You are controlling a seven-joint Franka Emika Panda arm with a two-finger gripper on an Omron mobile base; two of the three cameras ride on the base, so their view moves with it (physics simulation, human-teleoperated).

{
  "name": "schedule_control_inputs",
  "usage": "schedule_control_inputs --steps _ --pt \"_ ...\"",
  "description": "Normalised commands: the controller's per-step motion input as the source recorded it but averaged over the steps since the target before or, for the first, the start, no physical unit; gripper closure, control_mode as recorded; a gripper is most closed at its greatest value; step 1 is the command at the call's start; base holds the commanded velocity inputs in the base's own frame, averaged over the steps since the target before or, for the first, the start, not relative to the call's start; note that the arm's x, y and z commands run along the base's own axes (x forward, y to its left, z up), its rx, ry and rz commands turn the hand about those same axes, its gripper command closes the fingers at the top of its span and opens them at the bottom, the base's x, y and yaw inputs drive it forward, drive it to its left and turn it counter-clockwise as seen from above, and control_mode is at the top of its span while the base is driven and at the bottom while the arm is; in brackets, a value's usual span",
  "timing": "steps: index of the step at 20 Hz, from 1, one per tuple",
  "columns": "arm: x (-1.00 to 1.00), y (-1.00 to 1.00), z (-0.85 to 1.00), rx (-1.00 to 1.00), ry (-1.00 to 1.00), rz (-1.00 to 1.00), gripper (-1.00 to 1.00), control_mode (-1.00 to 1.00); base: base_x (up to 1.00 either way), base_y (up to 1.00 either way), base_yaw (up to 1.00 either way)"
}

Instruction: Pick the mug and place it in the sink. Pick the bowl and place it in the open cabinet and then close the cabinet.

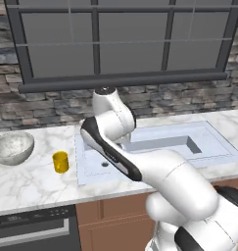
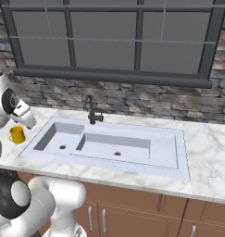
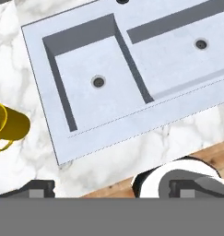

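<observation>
Your mug [image 1: 60, 162] stands upright on the counter [image 1: 32, 184], just left of the sink [image 1: 154, 147] and apart from it; I can't see anything inside it. The bowl [image 1: 12, 147] sits farther left and looks bare inside. Both sink basins hold nothing but their drains. The pincer [image 3: 111, 186] fingers stand spread apart, gripping nothing.

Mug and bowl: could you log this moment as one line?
mug: upright on counter, left of sink | bowl: on counter, left of mug | hand: above sink's front edge, holding nothing
</observation>
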Motion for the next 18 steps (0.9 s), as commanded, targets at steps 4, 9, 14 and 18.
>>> schedule_control_inputs --steps 4,9,14,18 --pt "0.0 1.0 -0.38 0.0 0.0 -0.23 -1.0 -1.0 0.0 0.0 0.0" --pt "0.11 1.0 -0.53 0.05 0.01 -0.1 -1.0 -1.0 0.0 0.0 0.0" --pt "0.1 0.88 -0.5 0.06 0.01 -0.02 -1.0 -1.0 0.0 0.0 0.0" --pt "0.03 0.33 -0.1 0.05 0.14 0.11 -1.0 -1.0 0.0 0.0 0.0"
